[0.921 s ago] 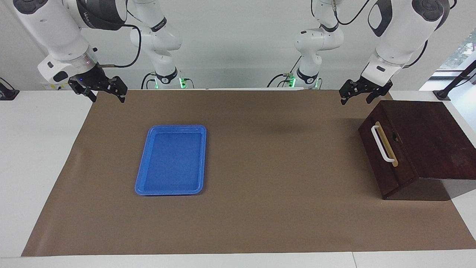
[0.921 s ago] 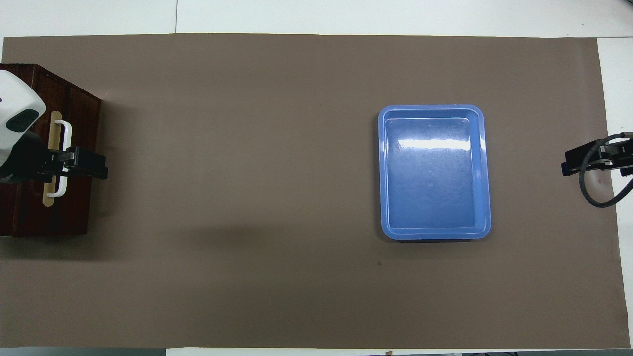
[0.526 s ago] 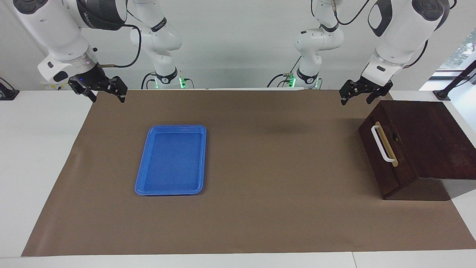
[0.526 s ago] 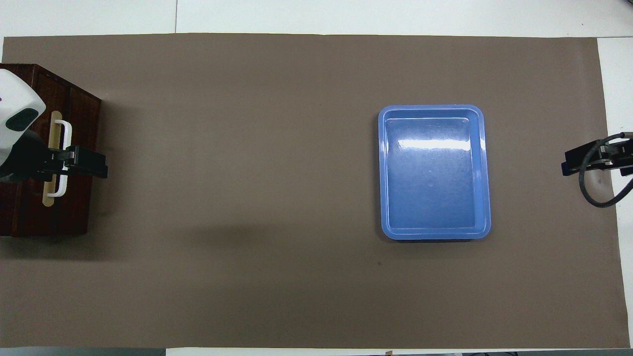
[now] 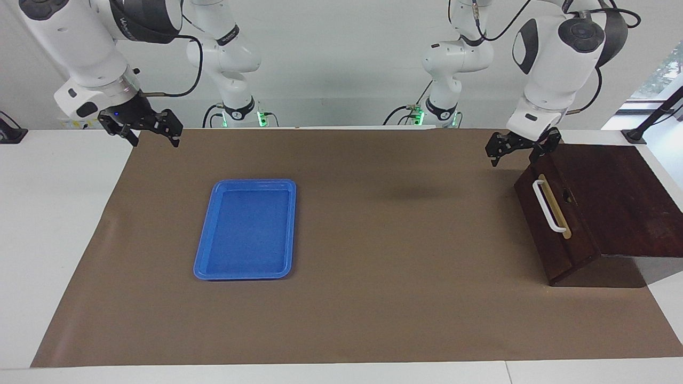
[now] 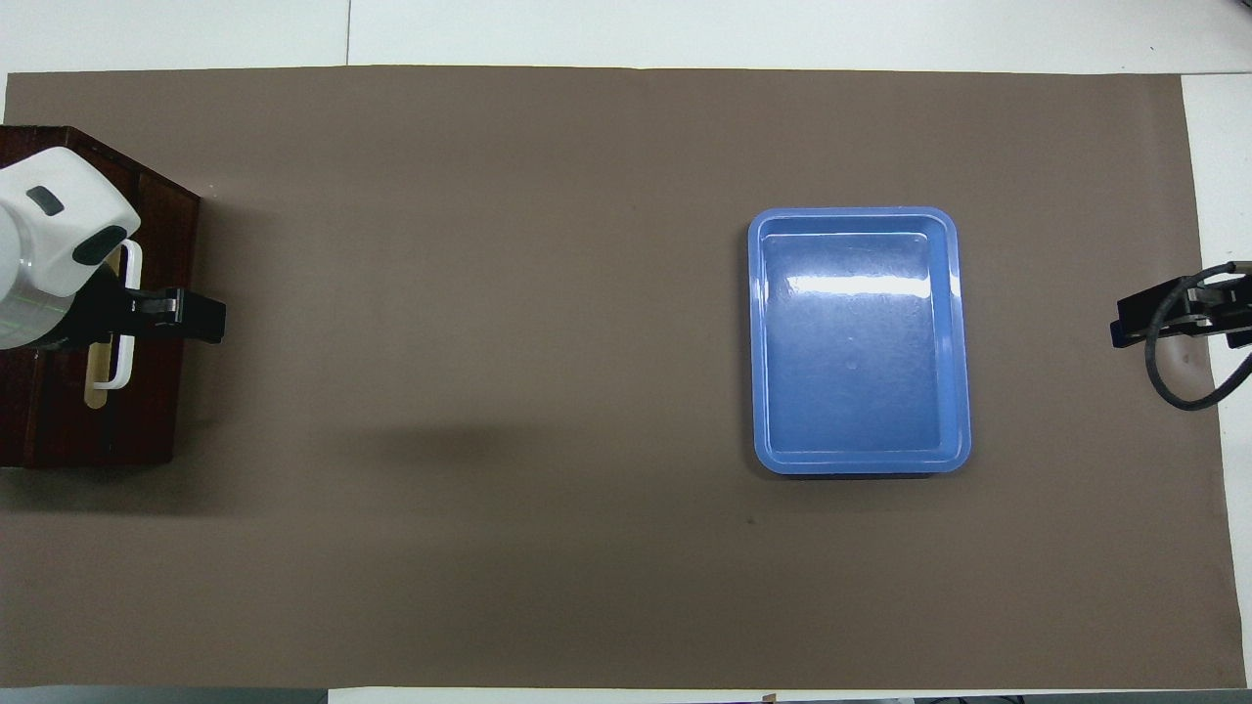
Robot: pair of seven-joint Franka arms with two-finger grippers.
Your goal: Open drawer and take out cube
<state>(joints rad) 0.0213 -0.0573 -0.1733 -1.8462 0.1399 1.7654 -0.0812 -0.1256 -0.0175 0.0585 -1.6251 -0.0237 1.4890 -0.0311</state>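
**Drawer shut, left end effector poised above the box's front edge**

A white tabletop [image 5: 64, 224] under a brown mat [image 5: 373, 266] carries everything, with a plain pale wall at the robots' end. At the left arm's end of the mat sits a dark wooden box [image 5: 624, 197], and its drawer [image 5: 555, 224] is closed flush, the white bar handle [image 5: 548, 206] lying on a gold strip across the front.

The left end effector [image 5: 520, 149] hangs in the air over the middle of the drawer front, its fingers [image 5: 493, 154] spread apart and gripping nothing. The handle lies below it, apart from the fingertips. From overhead, the left end effector [image 6: 186, 318] overlaps the handle [image 6: 125, 323], with its dark tip jutting past the box front over bare mat.

The cube is not visible in either view.

The right end effector [image 5: 152, 133] waits in the air over the mat's edge at the right arm's end, fingers spread and empty. A blue tray [image 5: 246, 229] lies flat on the mat, well apart from this end effector and toward the middle of the tabletop, with nothing in it. Overhead, only the tip of the right end effector [image 6: 1149, 318] and a loop of black cable [image 6: 1188, 391] show at the mat's edge.
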